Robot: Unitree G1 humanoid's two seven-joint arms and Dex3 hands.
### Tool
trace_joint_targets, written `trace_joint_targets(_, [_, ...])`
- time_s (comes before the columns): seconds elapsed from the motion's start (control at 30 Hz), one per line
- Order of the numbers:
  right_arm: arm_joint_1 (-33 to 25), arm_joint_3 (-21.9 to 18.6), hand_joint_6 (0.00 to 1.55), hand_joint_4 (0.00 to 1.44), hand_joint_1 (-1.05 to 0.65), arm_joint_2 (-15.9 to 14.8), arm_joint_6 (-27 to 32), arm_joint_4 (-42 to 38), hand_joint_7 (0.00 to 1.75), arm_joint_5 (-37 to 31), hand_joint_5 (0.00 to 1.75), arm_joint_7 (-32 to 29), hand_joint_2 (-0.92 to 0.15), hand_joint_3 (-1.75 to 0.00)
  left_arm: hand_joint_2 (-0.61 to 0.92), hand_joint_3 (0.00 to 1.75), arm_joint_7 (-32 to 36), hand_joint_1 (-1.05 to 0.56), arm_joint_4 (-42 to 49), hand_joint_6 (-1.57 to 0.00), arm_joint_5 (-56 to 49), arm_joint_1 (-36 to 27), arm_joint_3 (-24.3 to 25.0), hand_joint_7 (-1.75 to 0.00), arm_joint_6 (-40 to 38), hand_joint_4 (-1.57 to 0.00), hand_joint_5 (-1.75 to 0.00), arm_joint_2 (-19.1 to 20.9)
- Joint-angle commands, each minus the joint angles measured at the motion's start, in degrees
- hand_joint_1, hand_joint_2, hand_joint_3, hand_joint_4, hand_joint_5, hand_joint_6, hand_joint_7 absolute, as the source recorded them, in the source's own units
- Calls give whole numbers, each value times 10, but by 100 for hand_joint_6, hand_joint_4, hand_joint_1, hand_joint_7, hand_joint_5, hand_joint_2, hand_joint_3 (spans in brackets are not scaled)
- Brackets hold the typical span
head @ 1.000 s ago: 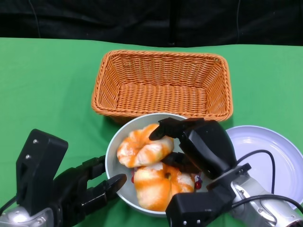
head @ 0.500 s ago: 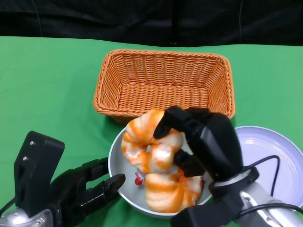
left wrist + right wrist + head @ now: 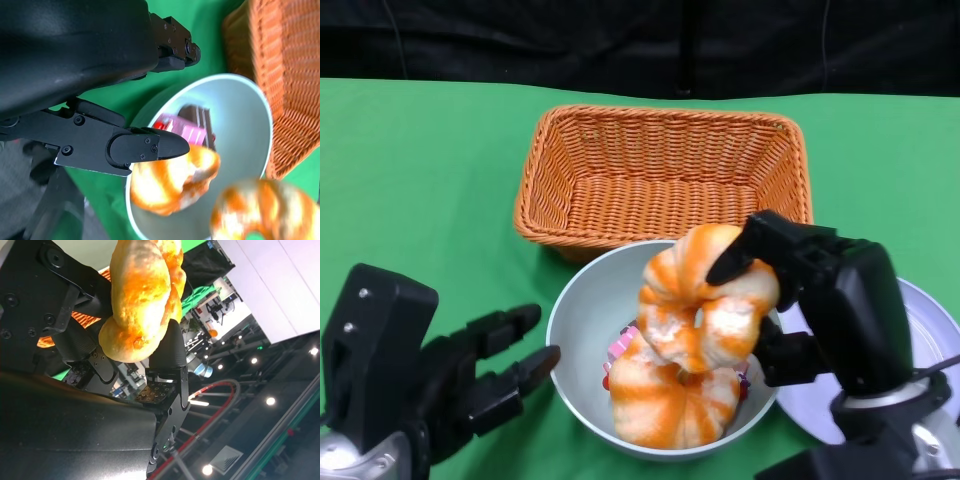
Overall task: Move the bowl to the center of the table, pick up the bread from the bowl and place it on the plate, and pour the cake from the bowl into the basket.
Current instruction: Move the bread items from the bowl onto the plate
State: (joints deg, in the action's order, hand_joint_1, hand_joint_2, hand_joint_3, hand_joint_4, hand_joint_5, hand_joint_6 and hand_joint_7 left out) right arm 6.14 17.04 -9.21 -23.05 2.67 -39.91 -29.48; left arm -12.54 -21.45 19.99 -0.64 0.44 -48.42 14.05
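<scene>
While the right hand (image 3: 820, 300) grips one bread (image 3: 708, 295) above the bowl (image 3: 582, 330), its fingers closed round it, carry it level across to the plate (image 3: 925, 330) before loosening; the left hand (image 3: 470, 375) waits beside the bowl, fingers apart, holding nothing

My right hand (image 3: 820, 300) is raised, fingers (image 3: 167, 347) clamped around a bread roll (image 3: 705, 295) from both sides. My left hand (image 3: 470, 375) sits low, fingers (image 3: 145, 147) spread apart and reaching forward, holding nothing.
</scene>
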Motion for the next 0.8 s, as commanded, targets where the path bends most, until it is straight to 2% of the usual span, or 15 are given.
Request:
trace_joint_targets(0.03, [-17,-29,84,107,-10,-13,-3,28,172,21,175,18,-7,-175,92,40,4,-47,-23,-19,-22,-10,10,-1,30,-7,-45,19])
trace_joint_targets(0.13, [-28,-50,85,108,-10,-19,-7,42,166,30,175,31,-6,-175,92,42,14,-45,-47,-19,-48,-20,6,-1,50,-4,-55,25])
trace_joint_targets(0.3, [-42,-74,90,108,-7,-25,-12,52,157,27,175,39,-3,-175,92,42,17,-40,-72,-18,-74,-34,6,0,74,0,-57,23])
trace_joint_targets(0.47, [-88,-118,94,107,-8,-17,69,91,144,-3,175,48,-3,-172,92,45,26,-40,-97,-21,-117,-69,-6,-2,135,0,-60,17])
trace_joint_targets(0.6, [-91,-136,94,107,-5,-19,84,84,142,-1,175,41,-5,-169,92,47,25,-41,-91,-20,-126,-76,-8,-1,157,0,-61,9])
trace_joint_targets(0.8, [-96,-161,91,105,-8,-10,163,93,143,-29,175,43,-12,-158,92,44,27,-39,-84,-22,-141,-83,-15,-2,175,0,-61,0])
